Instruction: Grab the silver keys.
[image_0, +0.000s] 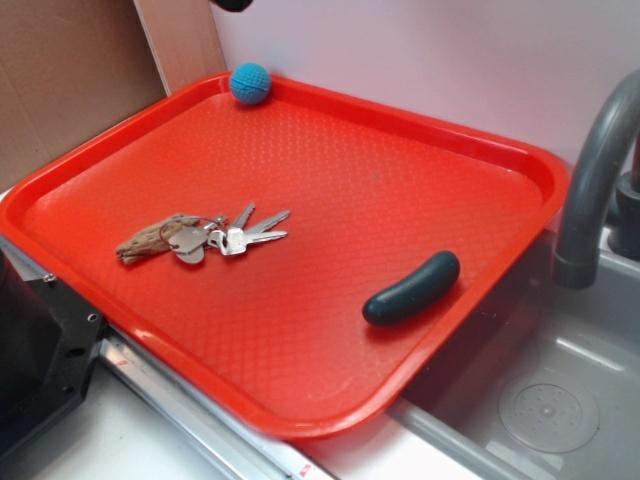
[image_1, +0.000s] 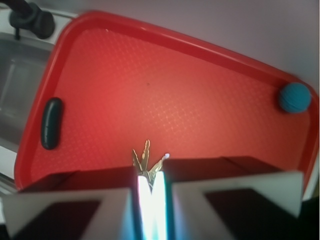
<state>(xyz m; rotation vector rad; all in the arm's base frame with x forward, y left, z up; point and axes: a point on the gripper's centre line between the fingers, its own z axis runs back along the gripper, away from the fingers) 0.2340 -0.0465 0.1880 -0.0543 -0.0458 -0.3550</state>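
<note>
A red tray (image_0: 420, 140) sits partly over a grey sink (image_0: 560, 390), with the silver keys (image_0: 240, 233) lying fanned on its textured floor, toward 9 o'clock from the tray's centre in the exterior view. The key blades point toward 2 o'clock, and a brown wood-like chunk (image_0: 150, 240) touches the bunch on its 9 o'clock side. A dark green pickle (image_0: 411, 289) rests at about 4 o'clock on the tray, against the rim and well apart from the keys. A blue ball (image_0: 250, 83) sits at the far rim, near 11 o'clock. A grey faucet (image_0: 590, 180) curves up at 3 o'clock beyond the tray.

In the wrist view, the claw (image_1: 150, 200) fills the bottom edge, its two pale fingers (image_1: 65, 205) nearly meeting with only a thin bright slit between them; it is closed. Key tips (image_1: 145, 157) poke out just above that slit, at 12 o'clock from the claw.
</note>
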